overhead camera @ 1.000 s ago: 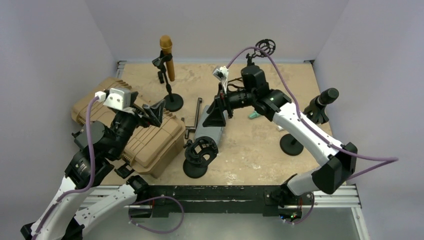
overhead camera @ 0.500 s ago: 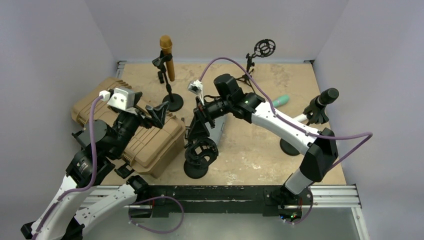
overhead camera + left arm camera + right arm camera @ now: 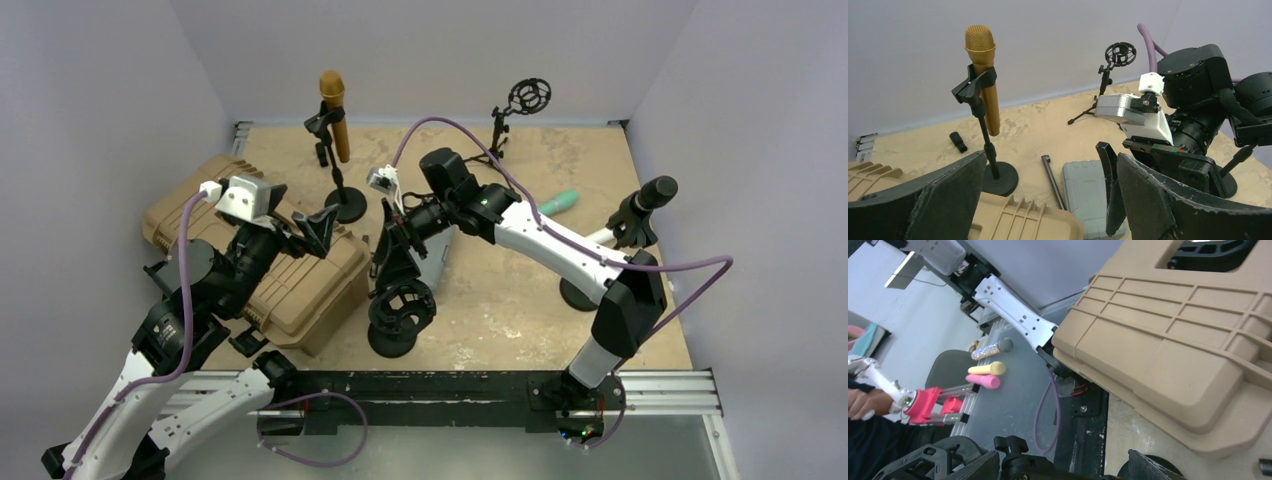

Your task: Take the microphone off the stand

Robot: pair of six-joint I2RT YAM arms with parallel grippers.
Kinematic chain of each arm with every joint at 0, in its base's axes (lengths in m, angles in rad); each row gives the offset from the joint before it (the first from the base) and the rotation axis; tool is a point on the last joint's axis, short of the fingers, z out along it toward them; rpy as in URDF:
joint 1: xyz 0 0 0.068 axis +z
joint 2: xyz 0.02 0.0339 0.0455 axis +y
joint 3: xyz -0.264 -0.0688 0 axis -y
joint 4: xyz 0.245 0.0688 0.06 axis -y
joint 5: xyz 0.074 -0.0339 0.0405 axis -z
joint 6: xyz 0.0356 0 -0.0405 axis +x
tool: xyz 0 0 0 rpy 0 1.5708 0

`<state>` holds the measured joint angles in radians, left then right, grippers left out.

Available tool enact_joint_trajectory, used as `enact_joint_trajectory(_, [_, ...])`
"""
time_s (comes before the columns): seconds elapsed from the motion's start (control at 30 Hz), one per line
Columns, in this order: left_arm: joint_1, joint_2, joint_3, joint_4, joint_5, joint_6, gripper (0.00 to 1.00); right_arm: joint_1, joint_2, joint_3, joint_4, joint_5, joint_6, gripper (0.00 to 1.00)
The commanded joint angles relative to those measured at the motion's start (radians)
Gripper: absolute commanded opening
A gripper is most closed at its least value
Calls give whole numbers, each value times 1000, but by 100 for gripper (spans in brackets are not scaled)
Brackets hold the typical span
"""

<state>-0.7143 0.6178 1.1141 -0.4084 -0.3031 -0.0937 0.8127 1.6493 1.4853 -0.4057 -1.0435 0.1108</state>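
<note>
Plainly, the gold microphone [image 3: 333, 112], which I take for the task's, is clipped in its stand [image 3: 346, 206] at the back left. Its long axis is near upright with the head on top, and it lies at about 12 o'clock from my left claw [image 3: 316, 226], which hangs wide open over the tan case [image 3: 300, 282]. My right claw [image 3: 392, 262], also spread and holding nothing, sits near the shock mount [image 3: 402, 303] with the microphone farther off at 11 o'clock, so I judge the left arm the nearer.
</note>
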Motion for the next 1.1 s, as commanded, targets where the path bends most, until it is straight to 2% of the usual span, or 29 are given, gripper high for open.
enact_joint_trajectory(0.0, [2, 5, 12, 19, 16, -11, 100, 5, 31, 67, -33, -107, -72, 95])
enact_joint_trajectory(0.3, [2, 7, 13, 16, 22, -11, 100, 5, 55, 110, -103, -93, -105, 96])
enact_joint_trajectory(0.43, [2, 5, 11, 16, 22, -13, 100, 5, 66, 85, -133, -115, -192, 96])
enact_joint_trajectory(0.6, [3, 1, 11, 18, 20, -12, 100, 5, 101, 64, -154, -49, -235, 96])
enact_joint_trajectory(0.87, [2, 0, 10, 19, 14, -11, 100, 4, 175, 42, -147, 33, -256, 95])
enact_joint_trajectory(1.07, [2, 0, 9, 19, 13, -11, 100, 3, 221, -35, -82, 58, -255, 94])
